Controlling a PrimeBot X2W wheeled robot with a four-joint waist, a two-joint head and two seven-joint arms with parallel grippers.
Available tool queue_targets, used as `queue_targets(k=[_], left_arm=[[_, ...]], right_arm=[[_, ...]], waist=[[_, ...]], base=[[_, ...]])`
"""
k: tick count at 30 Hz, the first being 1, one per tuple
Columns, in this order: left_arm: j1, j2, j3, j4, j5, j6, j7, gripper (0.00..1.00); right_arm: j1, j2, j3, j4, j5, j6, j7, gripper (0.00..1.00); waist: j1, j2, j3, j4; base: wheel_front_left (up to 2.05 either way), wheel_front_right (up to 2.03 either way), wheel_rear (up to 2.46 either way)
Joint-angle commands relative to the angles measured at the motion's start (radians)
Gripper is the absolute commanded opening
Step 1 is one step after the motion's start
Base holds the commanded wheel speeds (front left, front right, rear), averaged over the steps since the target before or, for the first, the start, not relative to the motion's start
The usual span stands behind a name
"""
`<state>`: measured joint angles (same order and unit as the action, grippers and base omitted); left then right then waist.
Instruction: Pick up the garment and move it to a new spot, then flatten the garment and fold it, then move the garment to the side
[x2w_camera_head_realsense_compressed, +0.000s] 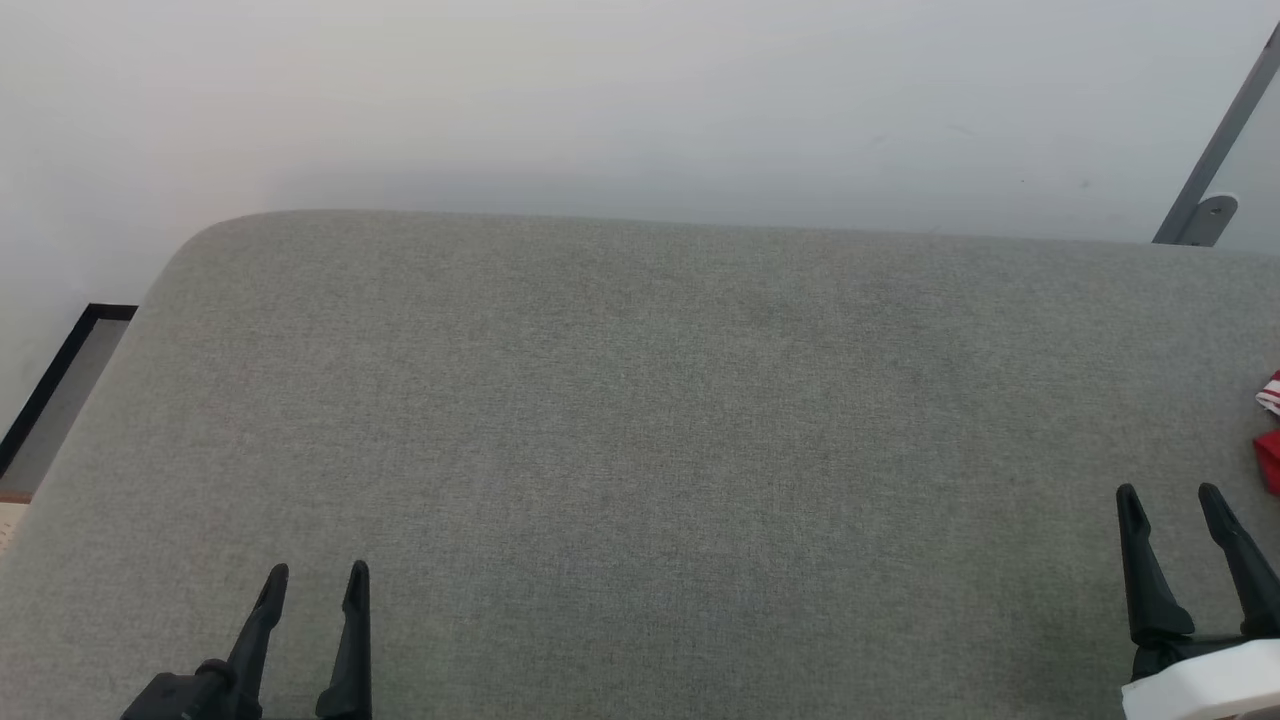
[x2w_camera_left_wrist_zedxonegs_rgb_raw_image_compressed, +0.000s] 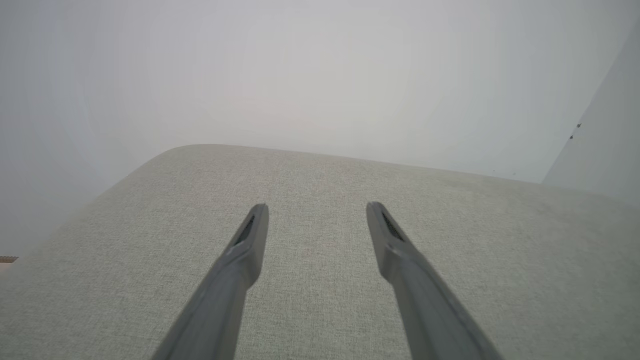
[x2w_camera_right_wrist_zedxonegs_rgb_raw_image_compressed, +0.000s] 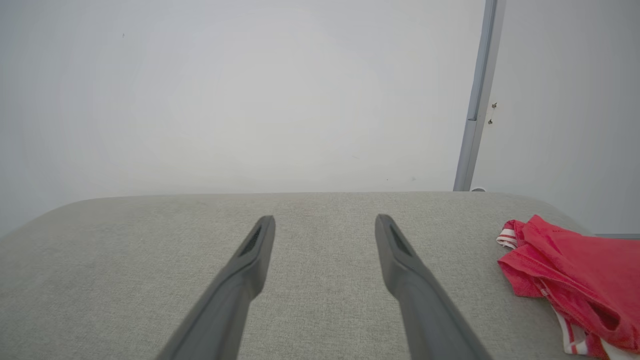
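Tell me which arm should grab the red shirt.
Right. The red shirt lies bunched on the grey cushion beside the right arm's open fingers; the left arm's fingers sit far across.

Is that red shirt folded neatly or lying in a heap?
In a heap: the garment lies crumpled on the grey surface, its fabric bunched in uneven folds, not laid flat.

Soft, even light is washing the pale wall (x2w_camera_head_realsense_compressed: 640, 90) almost featureless, a faint shadow is lying just above the grey cushion (x2w_camera_head_realsense_compressed: 640, 400), and the wrist views are curving its edge and blurring the fingers (x2w_camera_left_wrist_zedxonegs_rgb_raw_image_compressed: 220, 310).
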<state>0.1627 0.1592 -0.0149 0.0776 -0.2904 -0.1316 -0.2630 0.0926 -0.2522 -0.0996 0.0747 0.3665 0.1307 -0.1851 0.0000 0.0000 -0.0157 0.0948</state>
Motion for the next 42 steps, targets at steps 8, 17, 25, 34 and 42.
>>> queue_targets(k=[8,17,25,34,42], left_arm=[[0.004,0.003,0.0,-0.007,-0.015,0.003,-0.002,1.0],[0.007,-0.01,-0.005,0.027,-0.019,0.0,0.003,0.0],[-0.021,-0.015,0.0,0.041,-0.165,0.001,0.036,0.0],[-0.055,-0.021,0.008,0.06,-0.318,0.001,0.072,0.0],[-0.082,-0.026,0.016,0.075,-0.44,0.0,0.102,0.0]], right_arm=[[0.014,0.012,0.003,-0.017,-0.001,0.0,0.01,1.0],[0.01,0.028,0.005,0.016,0.006,0.0,0.01,0.0],[-0.013,0.048,0.001,0.035,0.138,0.0,0.042,0.0],[-0.038,0.067,0.0,0.051,0.277,0.0,0.074,0.0],[-0.058,0.082,-0.002,0.064,0.39,0.0,0.1,0.0]], waist=[[0.0,0.0,0.001,0.006],[0.0,0.0,0.001,0.005],[0.0,0.0,0.002,-0.001],[0.0,0.0,0.003,-0.008],[0.0,0.0,0.005,-0.015]], base=[[0.0,0.0,0.0],[0.0,0.0,0.0],[0.0,0.0,0.0],[0.0,0.0,0.0],[0.0,0.0,0.0]])
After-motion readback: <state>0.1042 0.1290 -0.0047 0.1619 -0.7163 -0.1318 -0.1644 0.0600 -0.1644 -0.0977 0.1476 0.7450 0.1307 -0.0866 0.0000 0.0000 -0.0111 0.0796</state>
